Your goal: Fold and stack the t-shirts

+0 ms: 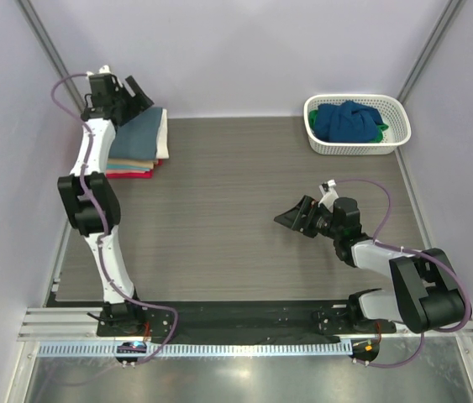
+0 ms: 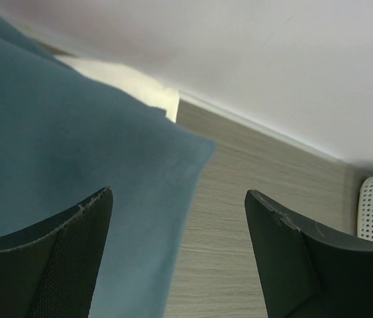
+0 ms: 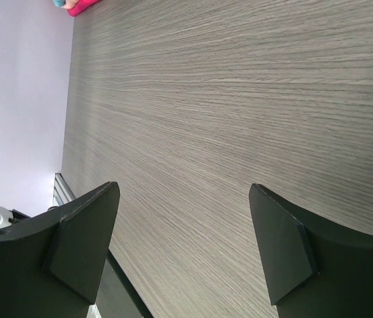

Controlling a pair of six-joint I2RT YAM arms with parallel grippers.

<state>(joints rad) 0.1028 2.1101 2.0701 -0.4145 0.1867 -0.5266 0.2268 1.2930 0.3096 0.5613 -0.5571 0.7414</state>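
The grey wood-grain table [image 1: 244,193] carries a stack of folded t-shirts [image 1: 139,141] at its ten o'clock corner — slate-blue on top, with cream, tan and red edges below. At one o'clock stands a white lattice basket [image 1: 354,148] holding a crumpled dark blue t-shirt [image 1: 347,119] with a bit of green beside it. The left hand [image 2: 179,199] hangs over the stack's far corner, fingers spread, gripping nothing. The right hand [image 1: 291,217] — also spread and empty — hovers above bare table toward four o'clock.
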